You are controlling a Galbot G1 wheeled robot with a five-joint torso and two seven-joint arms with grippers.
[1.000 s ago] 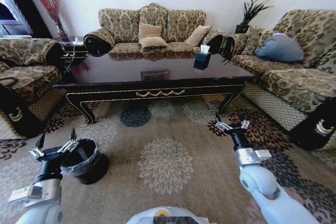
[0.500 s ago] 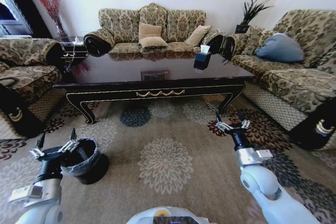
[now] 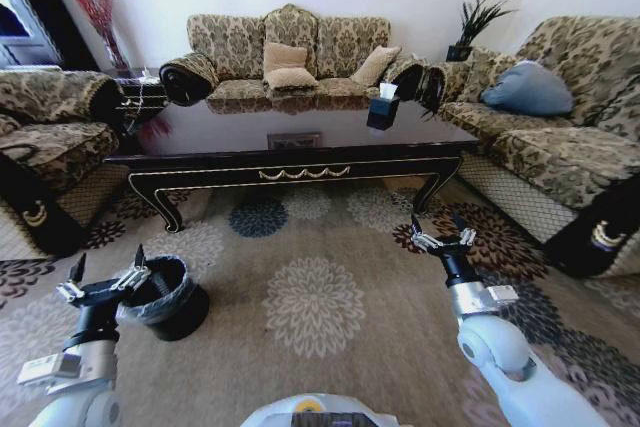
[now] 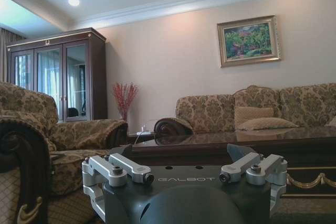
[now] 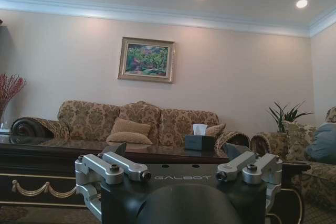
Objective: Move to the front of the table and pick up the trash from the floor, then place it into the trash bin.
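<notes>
Standing beside left tool (image 3: pixel 103 274), trash bin (image 3: pixel 163 299) holds liner.

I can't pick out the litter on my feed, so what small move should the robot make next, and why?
Probably a short drive backward, away from the table. Open carpet lies between robot and table, and any trash is too small to make out from here. The left pincer and right pincer are both open and empty, with the trash bin beside the left one.

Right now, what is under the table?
Under the table, between its curved legs, patterned carpet and a pale object by the leg on the robot's right show. The far strip beneath the top is shadowed; any trash there cannot be made out.
</notes>
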